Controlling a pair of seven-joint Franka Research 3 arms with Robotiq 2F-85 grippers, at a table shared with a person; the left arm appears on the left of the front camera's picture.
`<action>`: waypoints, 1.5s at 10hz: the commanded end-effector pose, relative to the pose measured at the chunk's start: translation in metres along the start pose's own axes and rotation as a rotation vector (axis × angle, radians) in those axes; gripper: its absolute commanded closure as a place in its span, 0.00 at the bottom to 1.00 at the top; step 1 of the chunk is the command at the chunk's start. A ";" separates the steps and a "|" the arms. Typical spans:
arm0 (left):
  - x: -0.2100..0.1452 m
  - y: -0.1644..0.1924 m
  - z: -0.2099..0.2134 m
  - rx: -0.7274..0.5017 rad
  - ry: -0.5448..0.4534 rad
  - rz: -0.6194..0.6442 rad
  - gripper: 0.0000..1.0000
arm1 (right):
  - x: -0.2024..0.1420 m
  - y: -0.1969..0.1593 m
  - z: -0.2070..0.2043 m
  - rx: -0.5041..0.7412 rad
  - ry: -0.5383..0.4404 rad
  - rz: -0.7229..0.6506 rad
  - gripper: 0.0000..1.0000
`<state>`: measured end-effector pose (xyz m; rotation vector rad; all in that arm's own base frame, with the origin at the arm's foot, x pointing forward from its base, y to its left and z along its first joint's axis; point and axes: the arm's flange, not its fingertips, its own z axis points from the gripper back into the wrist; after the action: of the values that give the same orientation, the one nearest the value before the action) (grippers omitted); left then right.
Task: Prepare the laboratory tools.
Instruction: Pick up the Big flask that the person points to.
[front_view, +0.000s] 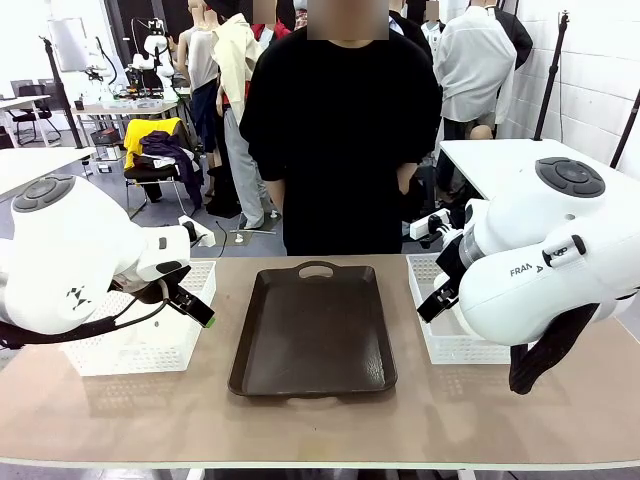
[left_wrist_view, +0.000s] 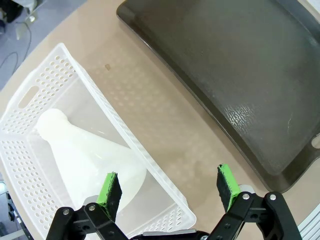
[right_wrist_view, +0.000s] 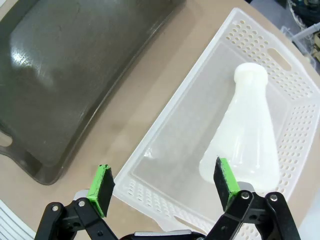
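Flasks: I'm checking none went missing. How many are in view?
2. First flask lies on its side in the left basket; second flask lies on its side in the right basket.

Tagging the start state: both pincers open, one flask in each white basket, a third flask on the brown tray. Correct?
Not quite: there is no third flask. The front view shows the brown tray with nothing on it. The rest holds: left pincer and right pincer open, left flask in the left basket, right flask in the right basket.
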<state>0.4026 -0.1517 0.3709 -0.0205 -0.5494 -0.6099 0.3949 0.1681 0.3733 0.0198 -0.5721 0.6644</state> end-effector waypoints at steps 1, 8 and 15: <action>0.000 0.001 0.000 0.000 0.000 0.002 0.00 | 0.000 0.000 0.000 0.000 0.000 -0.001 0.00; -0.009 0.042 0.072 -0.237 -0.094 0.070 0.00 | -0.044 -0.041 0.056 0.250 -0.148 -0.057 0.00; -0.045 0.090 0.119 -0.455 -0.195 -0.087 0.00 | -0.133 -0.101 0.101 0.419 -0.358 -0.219 0.00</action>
<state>0.3655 -0.0342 0.4651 -0.5013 -0.5946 -0.7813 0.3862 -0.0070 0.4426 0.5617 -0.7101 0.5416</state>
